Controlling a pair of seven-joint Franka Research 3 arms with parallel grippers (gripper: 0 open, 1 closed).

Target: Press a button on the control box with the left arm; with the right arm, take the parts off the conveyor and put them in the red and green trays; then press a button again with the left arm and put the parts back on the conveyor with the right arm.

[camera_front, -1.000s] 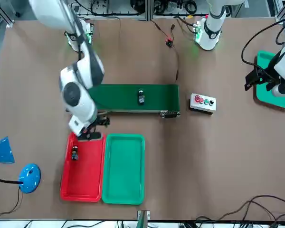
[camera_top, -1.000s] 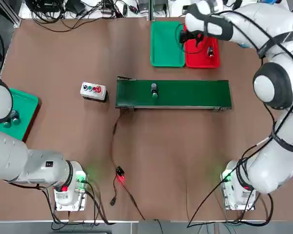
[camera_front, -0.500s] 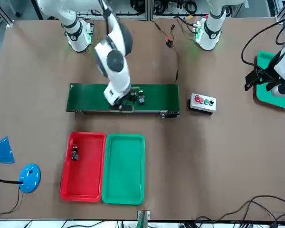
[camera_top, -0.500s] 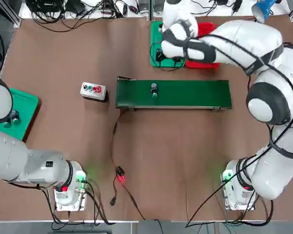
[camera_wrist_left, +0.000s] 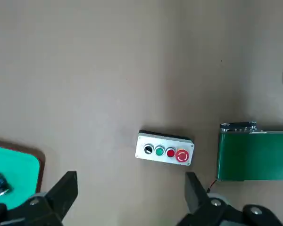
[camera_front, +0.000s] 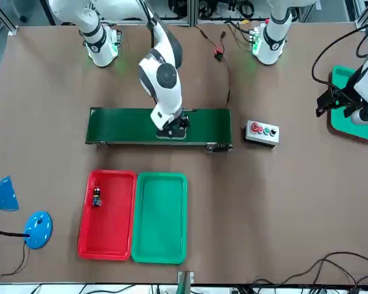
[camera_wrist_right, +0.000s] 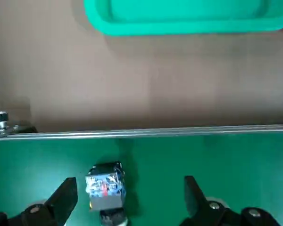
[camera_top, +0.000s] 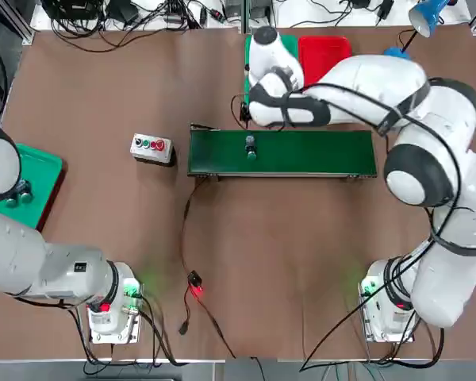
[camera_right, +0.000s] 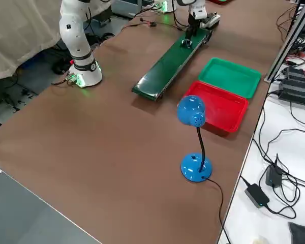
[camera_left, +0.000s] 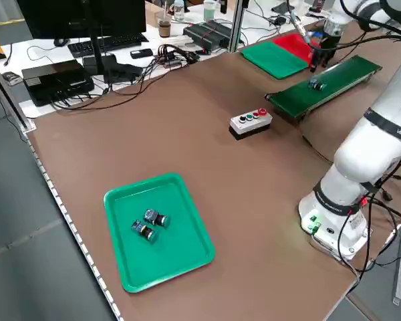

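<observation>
One short cylindrical part with a dark body and a translucent cap (camera_top: 251, 148) lies on the long green conveyor with metal edges (camera_top: 317, 155), near the conveyor's left end. The right hand (camera_wrist_right: 132, 186) is above the conveyor at this part. Its two black fingers are spread and hold nothing; in the right wrist view the part appears between them, nearer one finger.

A second dark cylindrical part (camera_front: 96, 197) lies in the rectangular red plastic tray (camera_front: 105, 236). The rectangular green plastic tray (camera_front: 159, 220) stands just beside the red tray, on its left. Both trays are across the conveyor from the arm bases.

The white rectangular control box with a black base (camera_top: 151, 148) stands on the brown desk (camera_top: 246, 262), just left of the conveyor. Its top carries two red buttons, one green button and one black control in a row.

At the far left of the desk is another green plastic tray (camera_left: 177, 251), holding two dark cylindrical parts with translucent caps (camera_left: 150, 226) side by side. The left hand (camera_wrist_left: 131, 188) is near this tray, above desk level, fingers spread and empty.
</observation>
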